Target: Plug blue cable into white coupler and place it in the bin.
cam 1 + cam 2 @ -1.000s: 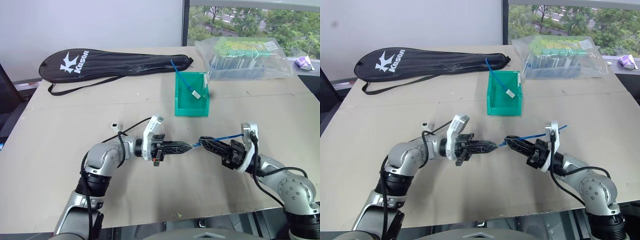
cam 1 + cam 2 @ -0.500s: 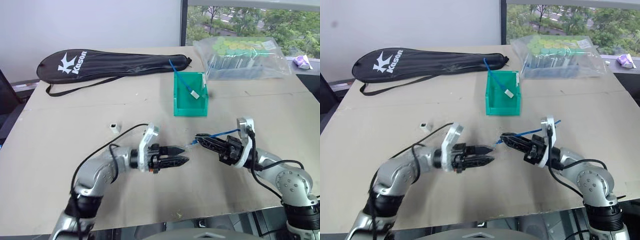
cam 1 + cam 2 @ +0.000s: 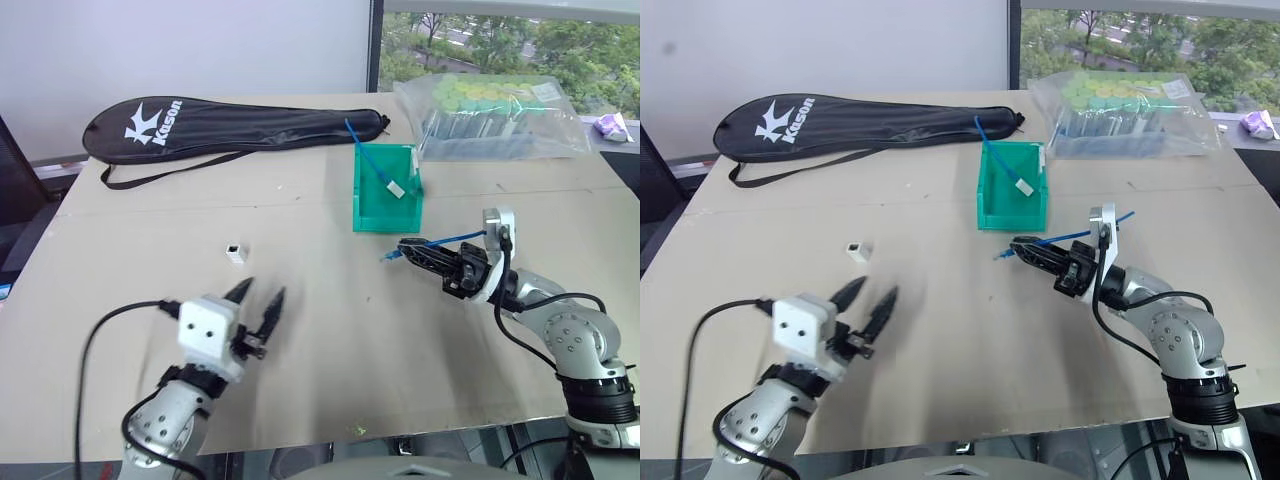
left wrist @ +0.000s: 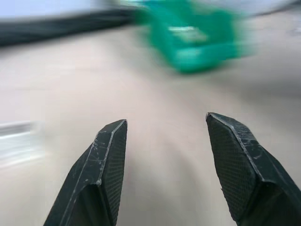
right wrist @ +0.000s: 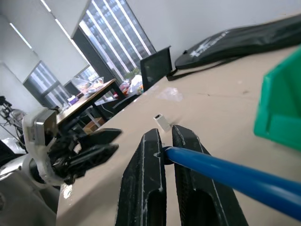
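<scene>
My right gripper is shut on the blue cable, holding it above the table in front of the bin. The clear plug sticks out past the fingertips and the rest trails back over the wrist. In the right wrist view the cable runs between the closed fingers. The white coupler lies on the table at the left, apart from both grippers. My left gripper stands open and empty near the front left, pointing forward, its fingers spread.
The teal bin holds a second blue cable with a white oblong piece. A black racket bag lies along the back. At the back right sits a clear plastic bag of green-capped tubes. The cardboard-covered table ends near my arms.
My left gripper opened off the cable's plug end, swung back to the left and turned to point forward. The right gripper kept the cable and moved slightly forward and up.
</scene>
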Robot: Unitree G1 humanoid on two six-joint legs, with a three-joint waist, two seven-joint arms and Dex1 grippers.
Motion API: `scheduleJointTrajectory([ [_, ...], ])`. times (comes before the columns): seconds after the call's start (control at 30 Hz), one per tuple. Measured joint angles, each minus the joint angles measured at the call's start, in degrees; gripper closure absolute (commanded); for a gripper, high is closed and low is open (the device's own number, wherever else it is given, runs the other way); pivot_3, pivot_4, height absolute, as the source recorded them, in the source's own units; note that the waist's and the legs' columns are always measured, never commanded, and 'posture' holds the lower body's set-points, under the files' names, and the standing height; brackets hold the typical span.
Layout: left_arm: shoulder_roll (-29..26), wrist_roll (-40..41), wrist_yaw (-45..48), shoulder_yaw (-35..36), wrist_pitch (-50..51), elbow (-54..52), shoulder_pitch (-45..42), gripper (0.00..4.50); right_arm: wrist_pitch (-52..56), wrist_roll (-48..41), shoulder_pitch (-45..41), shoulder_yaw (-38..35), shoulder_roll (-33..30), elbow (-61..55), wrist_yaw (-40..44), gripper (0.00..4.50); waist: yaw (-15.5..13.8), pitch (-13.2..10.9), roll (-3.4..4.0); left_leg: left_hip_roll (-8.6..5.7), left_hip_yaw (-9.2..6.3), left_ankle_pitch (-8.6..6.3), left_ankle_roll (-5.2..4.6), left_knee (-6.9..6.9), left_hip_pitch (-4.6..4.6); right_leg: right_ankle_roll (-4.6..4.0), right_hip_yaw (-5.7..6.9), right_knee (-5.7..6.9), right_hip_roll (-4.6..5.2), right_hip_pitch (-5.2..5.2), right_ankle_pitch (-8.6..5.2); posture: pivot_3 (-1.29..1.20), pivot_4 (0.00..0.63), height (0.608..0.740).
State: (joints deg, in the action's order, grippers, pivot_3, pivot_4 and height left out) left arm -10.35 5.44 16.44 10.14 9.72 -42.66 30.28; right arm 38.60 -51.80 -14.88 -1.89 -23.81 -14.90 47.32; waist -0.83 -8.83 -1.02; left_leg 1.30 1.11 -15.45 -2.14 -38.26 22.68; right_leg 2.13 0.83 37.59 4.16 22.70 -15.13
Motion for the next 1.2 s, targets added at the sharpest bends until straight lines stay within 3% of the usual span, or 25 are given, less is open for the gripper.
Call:
scheduleJointTrajectory([
  [0.17,3.1,-3.9,-7.9,1.7,0.4,9.9,-6.2,1.79,-3.9,5.8,-0.5,4.8,-0.1,-0.4,3.6,4.50,0.0,0.0,-0.02,-0.03,-0.10,-0.01,-0.02,-0.06,0.04,0.21,0.20,0.08,-0.26,0.00,0.11,0.00,0.150,0.740],
  [0.43,0.2,-4.8,-9.2,1.6,-1.7,28.3,-22.5,1.79,-6.9,9.5,-0.4,6.0,1.8,-0.5,3.5,4.50,0.2,0.0,-0.06,-0.04,-0.06,-0.01,-0.02,-0.08,0.03,0.33,0.36,0.14,-0.33,0.00,0.19,0.00,0.150,0.740],
  [0.97,-3.4,-1.5,-5.4,1.9,-9.1,42.8,-32.1,1.79,-7.6,10.8,1.0,5.9,2.9,-2.1,2.2,4.50,-0.2,0.2,0.29,-0.05,-0.27,0.01,-0.01,-0.08,-0.11,0.33,0.67,0.28,-0.11,-0.14,0.20,0.00,0.150,0.740],
  [1.07,-4.5,-0.4,-3.3,1.8,-10.2,45.1,-33.3,2.45,-7.6,11.0,1.1,6.0,3.0,-2.1,2.2,4.50,-0.1,0.3,0.44,-0.06,-0.27,0.01,-0.01,-0.08,-0.14,0.33,0.70,0.29,-0.12,-0.18,0.20,0.00,0.150,0.740],
  [1.17,-6.7,1.7,2.4,1.4,-11.6,48.0,-34.4,3.97,-7.6,11.2,1.0,6.0,2.9,-2.1,2.2,4.50,-0.2,0.4,0.53,-0.07,-0.27,0.01,-0.01,-0.08,-0.20,0.32,0.73,0.29,-0.12,-0.24,0.19,0.00,0.150,0.740],
  [1.2,-7.8,2.4,4.5,1.1,-11.9,48.8,-34.8,3.95,-7.7,11.4,1.0,6.0,2.9,-2.1,2.2,4.50,-0.2,0.4,0.58,-0.09,-0.28,0.01,-0.01,-0.08,-0.20,0.32,0.74,0.29,-0.12,-0.24,0.19,0.00,0.150,0.740],
])
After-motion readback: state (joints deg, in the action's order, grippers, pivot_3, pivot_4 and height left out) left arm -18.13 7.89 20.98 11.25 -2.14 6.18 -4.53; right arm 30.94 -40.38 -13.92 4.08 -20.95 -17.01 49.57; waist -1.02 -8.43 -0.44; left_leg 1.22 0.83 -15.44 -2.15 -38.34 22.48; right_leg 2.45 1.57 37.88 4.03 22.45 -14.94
